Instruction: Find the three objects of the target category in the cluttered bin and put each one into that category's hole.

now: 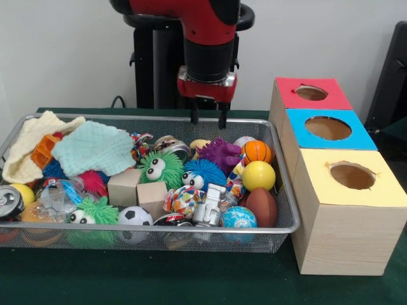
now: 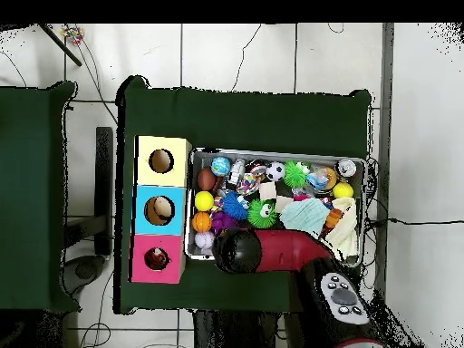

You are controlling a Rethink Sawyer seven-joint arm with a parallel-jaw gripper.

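Observation:
The wire mesh bin (image 1: 284,190) is full of toys, and also shows in the overhead view (image 2: 364,194). The red-topped box stands at the far end of the row of boxes, right of the bin, with its round hole (image 1: 311,93) open; the overhead view shows the hole (image 2: 157,260) too. My gripper (image 1: 208,119) hangs open and empty just above the bin's far rim, over a purple spiky toy (image 1: 219,154). In the overhead view the arm (image 2: 237,250) hides the gripper.
Boxes with a blue top (image 1: 328,128) and a yellow top (image 1: 352,176) stand nearer the camera. The bin holds a basketball (image 1: 257,151), yellow ball (image 1: 259,175), brown football (image 1: 262,206), soccer ball (image 1: 135,218), fuzzy eyed toys (image 1: 159,168), wooden blocks (image 1: 124,187) and cloths (image 1: 93,147).

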